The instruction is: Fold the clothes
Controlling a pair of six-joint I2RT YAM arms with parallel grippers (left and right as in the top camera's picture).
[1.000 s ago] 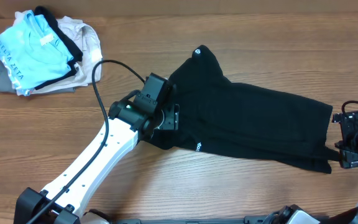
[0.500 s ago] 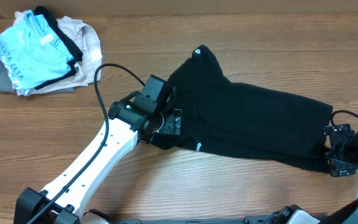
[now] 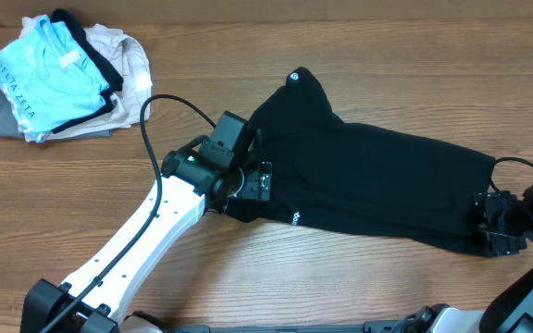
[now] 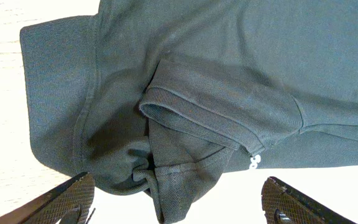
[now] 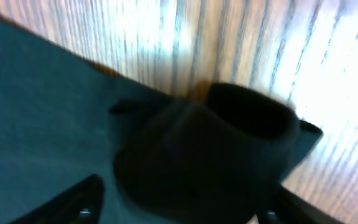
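Observation:
The black T-shirt [image 3: 378,180] lies half folded across the table's middle, running from upper left to lower right, with a tiny white logo [image 3: 296,218] at its near edge. My left gripper [image 3: 259,180] is open over the shirt's left end; the left wrist view shows a folded sleeve cuff [image 4: 197,115] and a bunched edge [image 4: 179,186] between the open fingers [image 4: 179,208]. My right gripper [image 3: 490,225] is open at the shirt's lower right corner; in the right wrist view a raised fold of black cloth [image 5: 210,143] sits between its fingers [image 5: 179,208], blurred.
A pile of other clothes [image 3: 58,79], light blue, beige and grey, lies at the far left corner. A black cable [image 3: 155,120] loops over the left arm. Bare wooden table [image 3: 359,268] surrounds the shirt.
My right gripper has moved left onto the shirt's lower right corner. My left gripper shifted slightly and hovers open over the shirt's left end.

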